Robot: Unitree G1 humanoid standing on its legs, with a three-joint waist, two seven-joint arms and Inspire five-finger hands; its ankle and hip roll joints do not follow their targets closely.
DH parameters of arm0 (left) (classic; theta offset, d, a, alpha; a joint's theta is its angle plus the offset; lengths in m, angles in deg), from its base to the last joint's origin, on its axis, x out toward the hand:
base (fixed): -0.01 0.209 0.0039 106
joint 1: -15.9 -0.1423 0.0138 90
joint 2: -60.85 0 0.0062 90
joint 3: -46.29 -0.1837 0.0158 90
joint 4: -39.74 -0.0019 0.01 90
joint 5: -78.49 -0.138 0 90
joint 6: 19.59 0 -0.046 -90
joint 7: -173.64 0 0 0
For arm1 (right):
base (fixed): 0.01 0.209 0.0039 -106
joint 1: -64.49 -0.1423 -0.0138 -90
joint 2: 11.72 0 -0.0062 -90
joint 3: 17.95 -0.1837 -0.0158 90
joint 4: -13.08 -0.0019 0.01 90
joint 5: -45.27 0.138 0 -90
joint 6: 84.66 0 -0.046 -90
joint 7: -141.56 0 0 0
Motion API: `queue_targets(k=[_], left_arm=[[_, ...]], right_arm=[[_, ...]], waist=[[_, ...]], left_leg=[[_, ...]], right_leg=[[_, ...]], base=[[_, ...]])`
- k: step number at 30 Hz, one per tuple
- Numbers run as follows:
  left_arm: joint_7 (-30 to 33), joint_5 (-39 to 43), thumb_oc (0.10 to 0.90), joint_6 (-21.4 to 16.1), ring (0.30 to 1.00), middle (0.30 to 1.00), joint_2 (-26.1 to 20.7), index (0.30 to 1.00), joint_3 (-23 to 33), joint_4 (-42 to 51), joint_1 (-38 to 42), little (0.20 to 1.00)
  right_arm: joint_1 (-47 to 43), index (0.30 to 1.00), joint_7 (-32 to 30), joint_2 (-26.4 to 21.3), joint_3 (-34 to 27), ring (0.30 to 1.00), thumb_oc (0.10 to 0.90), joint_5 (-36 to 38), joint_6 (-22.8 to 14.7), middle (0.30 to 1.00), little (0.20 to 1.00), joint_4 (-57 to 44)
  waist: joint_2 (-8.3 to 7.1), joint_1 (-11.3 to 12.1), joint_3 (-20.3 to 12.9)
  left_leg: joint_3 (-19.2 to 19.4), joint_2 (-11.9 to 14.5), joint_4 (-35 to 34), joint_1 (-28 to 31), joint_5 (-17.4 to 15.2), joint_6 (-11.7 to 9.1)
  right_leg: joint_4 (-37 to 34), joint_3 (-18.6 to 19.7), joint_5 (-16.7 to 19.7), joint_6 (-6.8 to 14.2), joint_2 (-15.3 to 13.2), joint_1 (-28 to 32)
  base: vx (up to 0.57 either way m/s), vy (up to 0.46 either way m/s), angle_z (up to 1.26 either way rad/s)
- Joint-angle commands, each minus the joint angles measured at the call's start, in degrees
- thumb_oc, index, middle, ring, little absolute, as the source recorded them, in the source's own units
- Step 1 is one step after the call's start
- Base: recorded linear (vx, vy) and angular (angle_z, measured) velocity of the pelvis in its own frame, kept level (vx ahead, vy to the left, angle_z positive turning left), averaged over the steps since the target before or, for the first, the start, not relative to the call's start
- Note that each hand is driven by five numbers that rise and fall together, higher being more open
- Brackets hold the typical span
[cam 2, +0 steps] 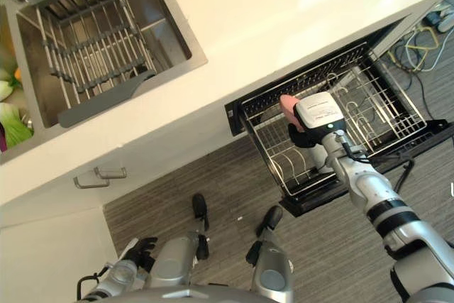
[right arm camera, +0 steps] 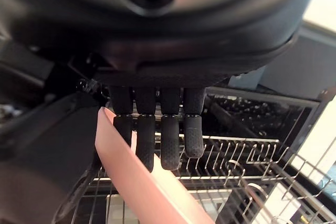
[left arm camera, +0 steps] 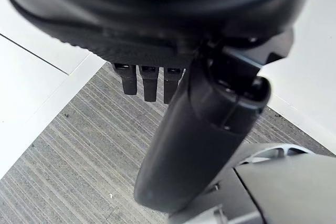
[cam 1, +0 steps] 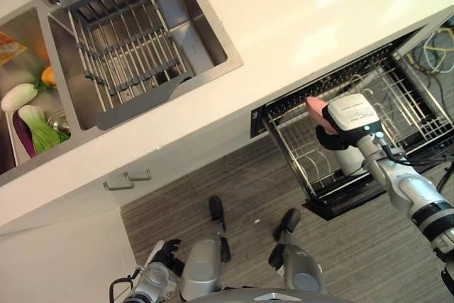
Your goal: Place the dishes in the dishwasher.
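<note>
Pink dish held over the open dishwasher rack

The left hand (cam 1: 164, 253) hangs low by the floor, fingers straight and relaxed, holding nothing, well away from the sink (cam 1: 206, 30) in the bench (cam 1: 298, 19). The right hand (cam 2: 301, 135) is clamped on a pink dish (right arm camera: 142, 182), fingers curled over its rim, thumb behind. The dish stands on edge, its long axis running along the palm. The dishwasher rack (cam 2: 369, 115) lies directly below and ahead of this hand, so lowering the dish edge-first between the tines looks like the move.
</note>
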Motion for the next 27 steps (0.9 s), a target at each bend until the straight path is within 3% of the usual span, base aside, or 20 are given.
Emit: queue_targets(k=[1, 6, 7, 8, 13, 19, 27], left_arm=[[1.6, 2.1, 0.8, -0.7, 0.9, 0.9, -0.1, 0.9, -2.6, -2.4, 0.9, 0.9], [2.0, 3.4, 0.8, -1.5, 0.9, 0.9, -0.2, 0.9, -3.4, -1.0, 1.3, 0.9], [1.9, 3.5, 0.8, -1.5, 0.9, 0.9, -0.2, 0.9, -3.4, -1.0, 1.5, 0.9], [1.9, 3.7, 0.8, -1.6, 0.9, 0.9, -0.2, 0.9, -3.4, -0.7, 1.6, 0.9], [1.5, 3.5, 0.8, -1.7, 0.9, 0.9, -0.1, 0.9, -3.3, -0.7, 1.9, 0.9], [1.1, 2.9, 0.8, -1.2, 0.9, 0.9, -0.5, 0.9, -1.6, -1.8, 1.6, 0.9], [-0.5, 0.8, 0.8, -0.2, 0.9, 0.9, -0.9, 0.9, 0.6, -1.7, -0.4, 0.9]], right_arm=[[-6.9, 0.3, -4.4, -0.9, 1.4, 0.3, 0.4, -2.7, 1.4, 0.3, 0.3, -2.5], [-9.4, 0.3, -4.5, 1.4, 6.2, 0.3, 0.4, -5.8, 2.2, 0.3, 0.3, 4.7], [-9.6, 0.502, -4.2, 1.9, 7.1, 0.502, 0.535, -6.1, 2.0, 0.502, 0.502, 5.5], [-9.8, 0.9, -3.7, 2.1, 8.2, 0.9, 0.8, -6.5, 1.7, 0.9, 0.9, 6.1], [-8.1, 0.9, -2.0, 2.0, 9.7, 0.9, 0.8, -6.8, 0.1, 0.9, 0.9, 6.4], [-3.2, 0.9, -2.0, -1.5, 5.6, 0.9, 0.8, -5.3, -0.6, 0.9, 0.9, 1.0], [11.8, 0.9, -5.3, -7.0, -14.6, 0.9, 0.8, 2.3, -0.7, 0.9, 0.9, -11.5]], waist=[[-1.38, 0.3, -3.4], [-0.87, 0.6, -2.5], [-0.79, 0.6, -2.4], [-0.75, 0.6, -2.5], [-0.94, 0.1, -2.7], [-2.18, -1.3, -4.3], [-4.14, -3.5, -9.3]], left_leg=[[1.4, 0.2, 0.2, 0.2, -3.2, -2.3], [1.0, 0.1, 0.2, -0.7, -2.8, -2.5], [0.9, 0.0, 0.2, -0.8, -2.8, -2.6], [0.9, 0.0, 0.2, -0.8, -2.8, -2.6], [0.8, -0.2, 0.1, -0.5, -3.1, -2.6], [1.3, 0.0, 0.1, 1.3, -4.0, -2.4], [2.6, -0.1, 0.1, 6.5, -6.5, -1.7]], right_leg=[[1.1, 2.6, -1.4, 6.2, -3.7, 0.5], [1.1, 2.9, -1.0, 6.2, -3.9, -0.5], [1.0, 2.9, -1.0, 6.2, -3.9, -0.6], [1.0, 2.9, -1.0, 6.2, -3.9, -0.6], [1.1, 2.7, -0.9, 6.3, -4.1, -0.4], [1.2, 2.6, -1.1, 6.2, -4.1, 0.8], [1.2, 2.3, -2.3, 6.2, -3.3, 5.2]], base=[[-0.03, -0.003, 0.06], [-0.03, 0.0, 0.06], [0.0, 0.0, 0.0], [0.0, 0.0, 0.0], [0.0, 0.0, 0.0], [0.0, 0.0, 0.0], [0.09, -0.027, -0.09]])
